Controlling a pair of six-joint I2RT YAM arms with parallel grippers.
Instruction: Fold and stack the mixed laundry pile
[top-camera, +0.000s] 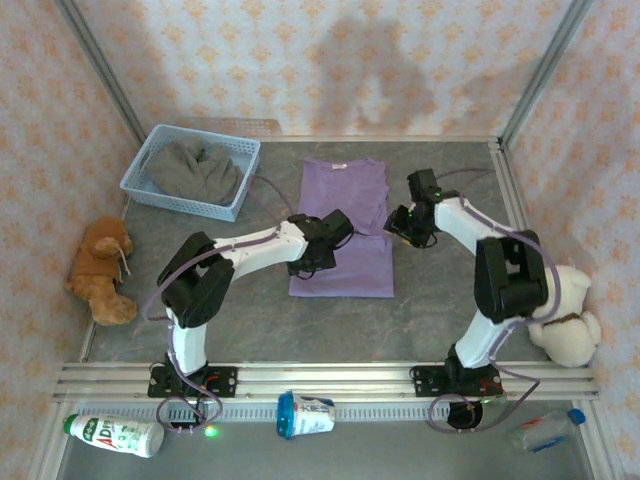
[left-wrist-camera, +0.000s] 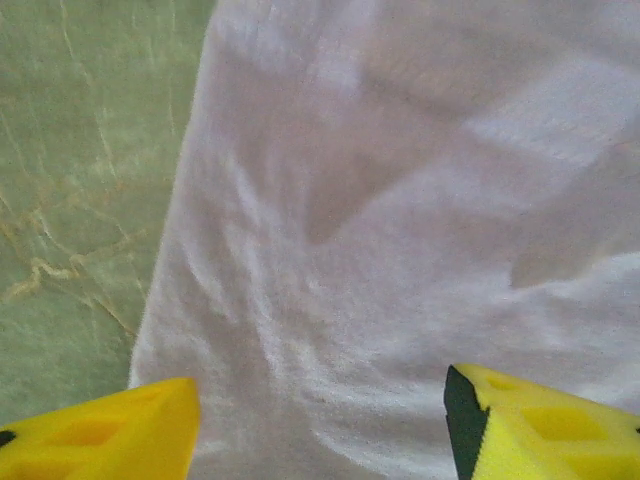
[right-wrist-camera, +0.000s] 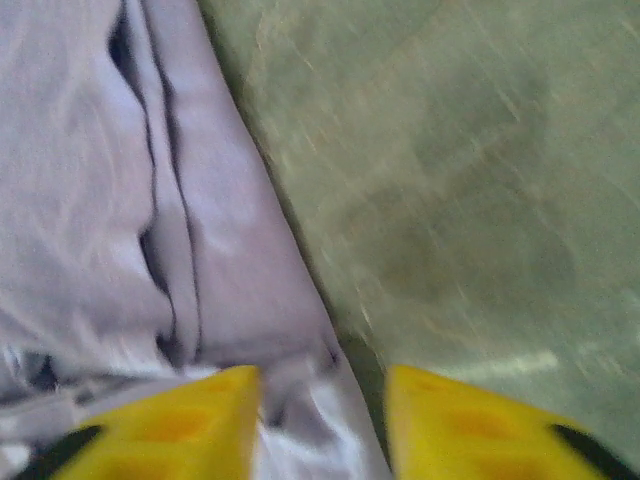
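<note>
The lavender-purple cotton T-shirt (top-camera: 345, 200) lies flat on the grey bench (top-camera: 450, 300). The dull grey corded top (top-camera: 200, 168) sits in the light blue plastic basket (top-camera: 135, 185). The left gripper (left-wrist-camera: 320, 410) and right gripper (right-wrist-camera: 325, 420) are both released, jaws apart over the shirt's side edges.

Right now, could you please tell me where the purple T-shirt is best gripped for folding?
Probably grip the purple T-shirt by its near hem corners, coming from the near side: it lies flat and lengthwise, hem nearest, collar farthest.
</note>
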